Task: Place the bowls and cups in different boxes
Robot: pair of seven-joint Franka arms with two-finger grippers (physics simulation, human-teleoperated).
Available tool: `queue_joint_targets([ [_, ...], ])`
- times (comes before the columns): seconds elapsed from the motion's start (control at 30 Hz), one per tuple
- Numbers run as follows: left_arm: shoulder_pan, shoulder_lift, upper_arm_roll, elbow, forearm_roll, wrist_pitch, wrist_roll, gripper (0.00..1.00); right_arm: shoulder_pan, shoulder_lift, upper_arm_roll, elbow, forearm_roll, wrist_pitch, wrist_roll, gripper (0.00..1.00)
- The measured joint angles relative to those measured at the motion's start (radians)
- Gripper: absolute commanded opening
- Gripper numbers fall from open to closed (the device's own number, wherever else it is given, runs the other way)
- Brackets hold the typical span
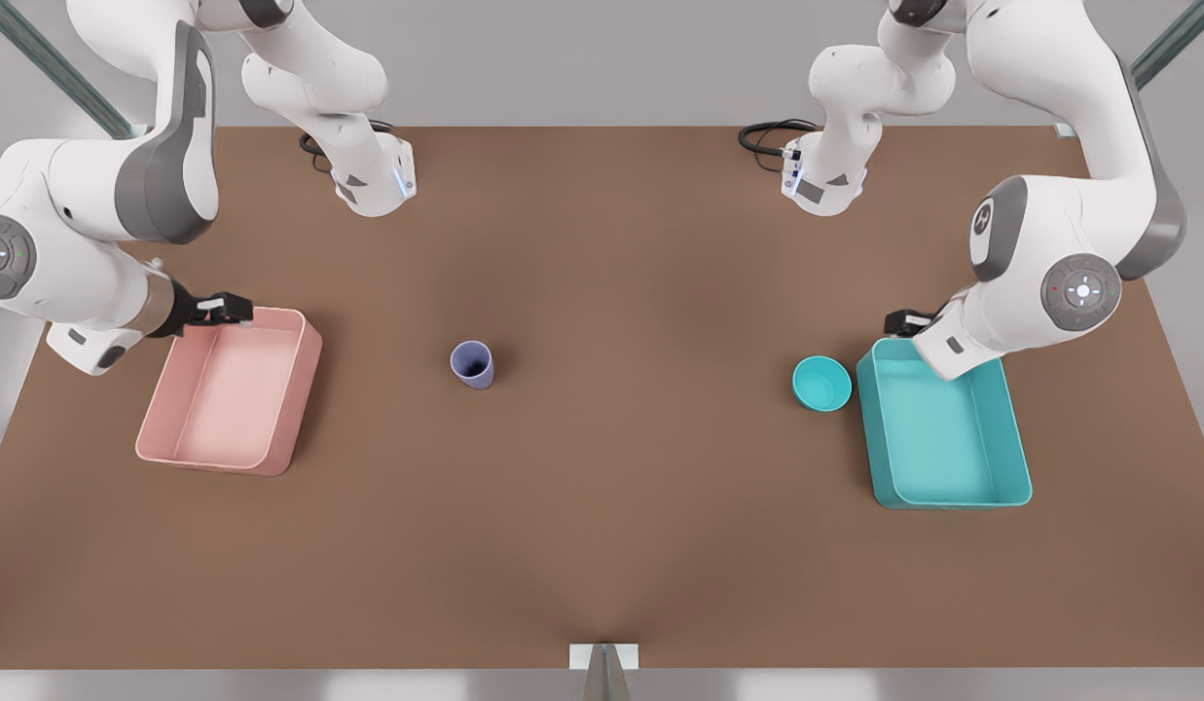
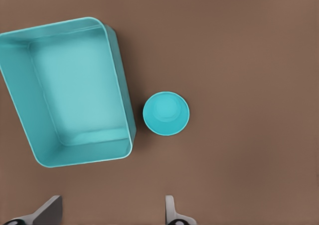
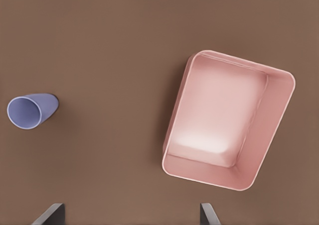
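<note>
On the brown table [image 1: 602,545] we see the lavender cup [image 1: 472,364] standing upright near the middle, its open mouth facing up; in the right wrist view it appears [image 3: 31,110] leaning only because of the camera angle. The teal bowl [image 1: 821,383] sits upright too, mouth up, just beside the teal box [image 1: 1018,448] on the side toward the table centre, and we cannot tell if they touch; the left wrist view shows a narrow dark gap between the bowl [image 2: 166,113] and the box wall [image 2: 122,80]. The teal box lies with its long axis running from the far edge toward the near edge of the table, a little turned. The pink box [image 1: 300,399] stands at the front view's left, its long axis also running far to near and slightly tilted the other way. Both boxes have nothing inside, as the pink box [image 3: 276,130] shows in the right wrist view. The right gripper [image 1: 222,308] hangs over the far corner of the pink box, and its fingers [image 3: 50,214] are spread wide apart. The left gripper [image 1: 908,322] hangs over the far corner of the teal box, with its fingers [image 2: 172,212] also spread. Neither gripper holds anything.
</note>
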Motion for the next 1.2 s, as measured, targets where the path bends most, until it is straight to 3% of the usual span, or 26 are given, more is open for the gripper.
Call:
queue_joint_targets([
  [0.07, 0.002, -0.001, 0.000, -0.016, 0.000, 0.009, 0.007, 1.00, 0.000, 0.002, 0.000, 0.000, 0.000, 0.007, -0.003, 1.00],
  [0.17, -0.015, -0.002, -0.074, -0.273, 0.047, 0.116, 0.014, 1.00, 0.040, 0.054, 0.002, 0.001, 0.019, 0.035, -0.008, 1.00],
  [0.3, -0.051, 0.086, -0.117, -0.500, 0.105, 0.386, 0.021, 1.00, 0.226, 0.171, 0.003, 0.003, 0.036, 0.114, 0.016, 1.00],
  [0.4, -0.052, 0.121, -0.133, -0.537, 0.144, 0.540, 0.025, 1.00, 0.274, 0.201, 0.003, -0.091, 0.043, 0.214, 0.064, 1.00],
  [0.6, -0.068, 0.163, -0.163, -0.598, 0.209, 0.700, 0.025, 1.00, 0.266, 0.064, 0.001, -0.461, 0.060, 0.511, 0.151, 1.00],
  [0.8, -0.057, 0.227, -0.164, -0.630, 0.275, 0.767, 0.007, 1.00, 0.312, 0.085, 0.003, -0.599, 0.087, 0.757, 0.253, 1.00],
  [0.83, -0.056, 0.236, -0.164, -0.631, 0.282, 0.773, 0.004, 0.86, 0.318, 0.087, 0.003, -0.610, 0.089, 0.783, 0.270, 1.00],
  [0.9, -0.056, 0.245, -0.164, -0.629, 0.295, 0.784, -0.004, 0.47, 0.331, 0.074, 0.003, -0.639, 0.091, 0.822, 0.300, 1.00],
  [0.97, -0.057, 0.248, -0.165, -0.627, 0.309, 0.790, -0.019, 0.21, 0.352, 0.061, 0.004, -0.670, 0.093, 0.847, 0.327, 1.00],
  [1.2, -0.060, 0.227, -0.207, -0.567, 0.315, 0.745, -0.094, 0.21, 0.401, 0.052, 0.005, -0.753, 0.098, 0.927, 0.411, 1.00],
])
